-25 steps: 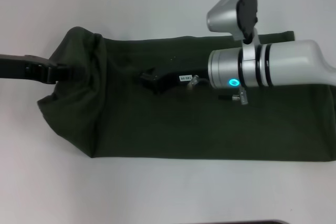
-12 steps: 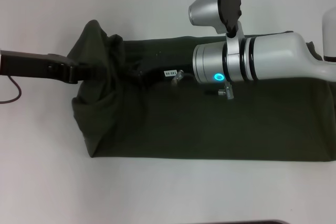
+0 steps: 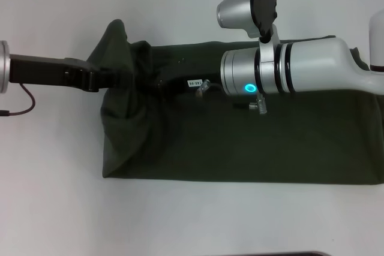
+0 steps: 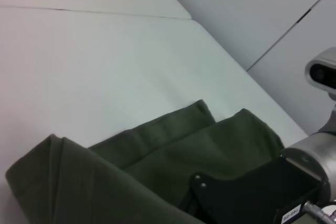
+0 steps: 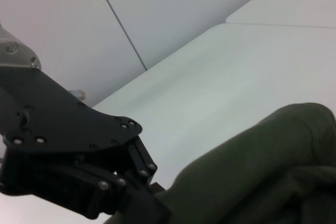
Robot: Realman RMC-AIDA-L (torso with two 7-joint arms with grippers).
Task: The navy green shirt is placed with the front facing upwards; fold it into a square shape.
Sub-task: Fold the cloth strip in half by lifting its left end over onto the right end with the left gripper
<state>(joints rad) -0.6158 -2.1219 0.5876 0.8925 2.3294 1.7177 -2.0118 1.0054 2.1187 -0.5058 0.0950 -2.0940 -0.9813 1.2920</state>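
Olive cotton: the shirt (image 3: 252,142) lies as a long band across the white table (image 3: 180,4), its right end running out of the head view. Its left end is bunched and lifted off the surface.

My left gripper (image 3: 123,80) has that raised end; the right wrist view shows its black fingers (image 5: 134,195) closed down into the cloth, so I read it as clamped on fabric. My right gripper (image 3: 171,83) sits just beside it on the far edge of the band, mid-left. Can't tell whether its fingers are open or pinching, the folds hide them.

Risks as I judge them:
- Single-layer pinch on the left, so the lower layers stay behind and the fold comes out skewed.
- Bunched cloth lands wrinkled, no clean edge, not square.
- The two grippers are close; a collision or snagged cloth if I bring the left across.
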